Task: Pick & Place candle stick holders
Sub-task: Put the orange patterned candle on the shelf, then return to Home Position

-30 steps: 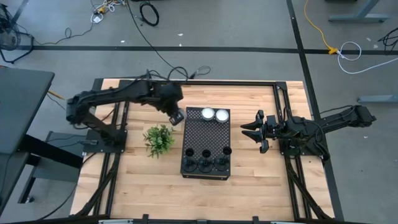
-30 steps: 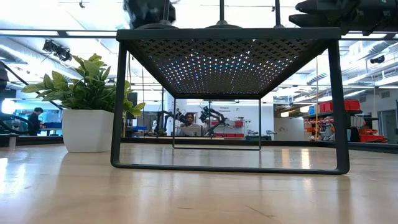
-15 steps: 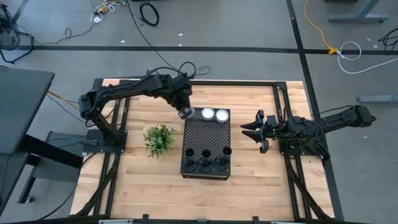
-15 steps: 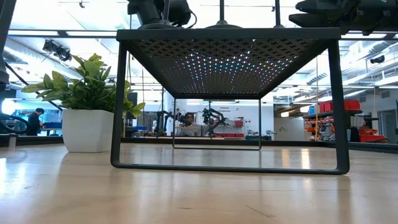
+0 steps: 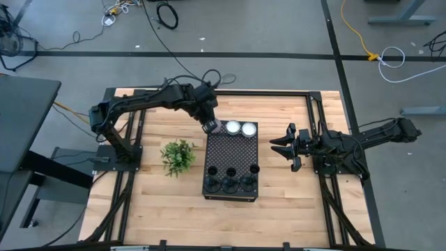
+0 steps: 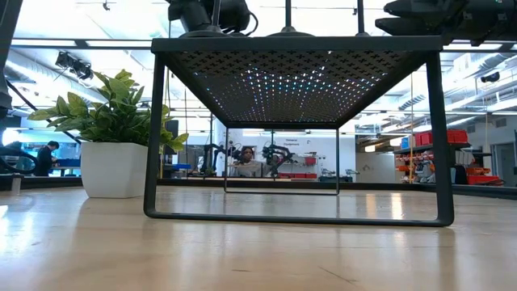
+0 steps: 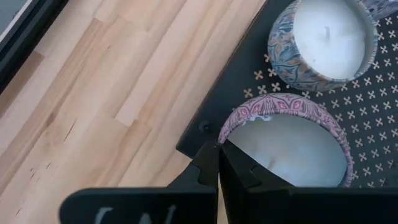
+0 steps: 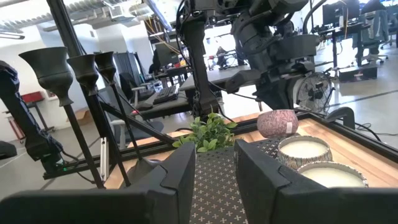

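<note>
Our left hand (image 5: 207, 126), closed on the rim of the pink patterned candle, hovers at the black stand's (image 5: 232, 148) far-left corner; the candle stick holders (image 5: 228, 184) stand along its near edge, well apart.

No text, label, brand, number or sign can be read in any of the views, except the wall sign "General Equipment" in the low view. The left wrist view shows faint pale marks on the dark housing (image 7: 124, 214) at the picture's lower edge, but they are too blurred to make out as letters.

Grey concrete floor (image 5: 265, 28) with black tape lines and loose cables, bright open lab beyond with ceiling lights, red bins (image 6: 428, 139), seated person (image 6: 245, 159) at desk.
</note>
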